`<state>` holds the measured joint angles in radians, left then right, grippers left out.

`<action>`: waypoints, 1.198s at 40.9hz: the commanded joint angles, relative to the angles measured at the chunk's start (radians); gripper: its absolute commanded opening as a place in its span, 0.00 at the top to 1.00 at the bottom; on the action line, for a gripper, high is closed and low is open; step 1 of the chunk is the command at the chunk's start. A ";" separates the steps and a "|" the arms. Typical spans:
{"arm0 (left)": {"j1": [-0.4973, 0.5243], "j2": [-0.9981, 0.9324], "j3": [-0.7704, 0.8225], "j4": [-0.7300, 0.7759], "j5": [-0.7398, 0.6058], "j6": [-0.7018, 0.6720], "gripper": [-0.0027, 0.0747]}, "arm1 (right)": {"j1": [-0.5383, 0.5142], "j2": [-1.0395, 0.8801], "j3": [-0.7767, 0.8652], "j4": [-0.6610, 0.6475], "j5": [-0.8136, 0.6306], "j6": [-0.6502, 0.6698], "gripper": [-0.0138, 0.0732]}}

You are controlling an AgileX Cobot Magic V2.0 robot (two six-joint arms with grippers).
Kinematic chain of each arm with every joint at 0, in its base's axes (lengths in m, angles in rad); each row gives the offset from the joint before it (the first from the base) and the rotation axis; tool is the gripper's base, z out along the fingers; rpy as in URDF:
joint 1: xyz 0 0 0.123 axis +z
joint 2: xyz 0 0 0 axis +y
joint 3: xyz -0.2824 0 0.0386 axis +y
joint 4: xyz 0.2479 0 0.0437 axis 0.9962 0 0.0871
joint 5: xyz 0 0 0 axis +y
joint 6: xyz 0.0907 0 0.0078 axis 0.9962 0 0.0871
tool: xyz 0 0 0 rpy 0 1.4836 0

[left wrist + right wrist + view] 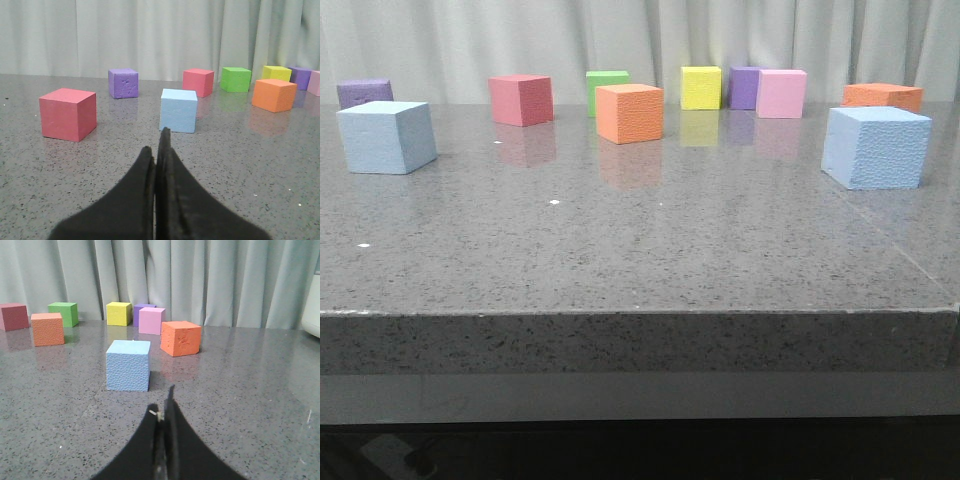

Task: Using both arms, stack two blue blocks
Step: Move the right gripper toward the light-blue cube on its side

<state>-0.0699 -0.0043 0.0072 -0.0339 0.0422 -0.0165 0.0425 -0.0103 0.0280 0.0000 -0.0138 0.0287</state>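
Two pale blue blocks rest on the grey table, far apart. One blue block [386, 137] sits at the left, the other blue block [876, 147] at the right. Neither arm shows in the front view. In the left wrist view my left gripper [159, 145] is shut with nothing in it, a short way back from the left blue block [178, 110]. In the right wrist view my right gripper [163, 402] is likewise shut and empty, short of the right blue block [128, 365].
Other cubes stand along the back: purple [364, 93], pink-red [521, 99], green [606, 88], orange [629, 113], yellow [700, 87], purple [743, 87], pink [781, 93], orange [882, 96]. A red cube [67, 114] lies beside the left blue block. The table's front edge [640, 312] is near.
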 commanded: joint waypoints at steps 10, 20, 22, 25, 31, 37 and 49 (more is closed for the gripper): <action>0.003 -0.018 0.001 -0.007 -0.079 0.000 0.99 | -0.003 -0.018 -0.007 0.000 -0.076 -0.002 0.98; 0.003 -0.018 0.001 -0.007 -0.079 0.000 0.99 | -0.003 -0.018 -0.007 0.000 -0.076 -0.002 0.98; 0.003 -0.018 0.001 -0.007 -0.079 0.000 0.99 | -0.003 -0.018 -0.007 0.000 -0.076 -0.002 0.98; 0.003 -0.018 0.001 -0.007 -0.079 0.000 0.99 | -0.003 -0.018 -0.007 0.000 -0.076 -0.002 0.98; 0.003 -0.018 0.001 -0.007 -0.103 0.000 0.99 | -0.003 -0.018 -0.007 0.000 -0.091 -0.002 0.98; 0.003 -0.018 0.001 -0.007 -0.197 0.000 0.99 | -0.003 -0.018 -0.007 -0.005 -0.156 -0.003 0.98; 0.003 0.000 -0.244 -0.007 -0.037 0.000 0.99 | -0.003 -0.003 -0.263 -0.005 0.056 -0.002 0.98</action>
<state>-0.0699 -0.0043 -0.1186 -0.0339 0.0193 -0.0165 0.0425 -0.0103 -0.1151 0.0000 0.0345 0.0287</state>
